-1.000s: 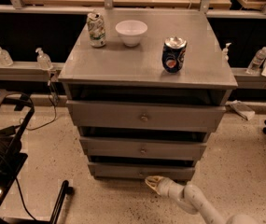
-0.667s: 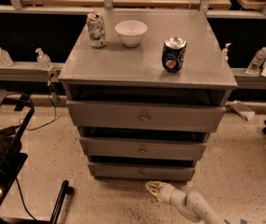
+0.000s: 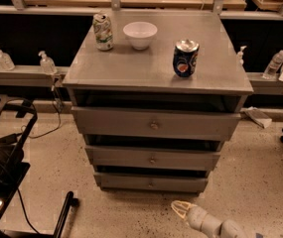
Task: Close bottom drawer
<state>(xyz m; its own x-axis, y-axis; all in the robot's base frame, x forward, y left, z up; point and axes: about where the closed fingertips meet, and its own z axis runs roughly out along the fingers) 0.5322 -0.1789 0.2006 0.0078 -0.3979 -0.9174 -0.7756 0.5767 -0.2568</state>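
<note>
Pointing left at the bottom of the frame, right of centre, the cream-coloured ribbed gripper (image 3: 181, 210) on its smooth grey arm (image 3: 215, 227) grasps nothing. Whether it is clenched or released cannot be told. It sits over the speckled stone floor (image 3: 260, 172), apart from the cabinet.

Just above and left of it is the bottom drawer (image 3: 151, 183), a slim flat grey panel with one tiny round knob and a dark gap along its upper edge. It is the lowest of three. Above it come the middle drawer front (image 3: 153, 158) and the larger top drawer front (image 3: 153, 124).

On the matt grey cabinet top (image 3: 146, 68) stand two cylindrical cans, one pale green (image 3: 103, 31) and one dark blue (image 3: 185, 58), and one round white bowl (image 3: 140, 35).
</note>
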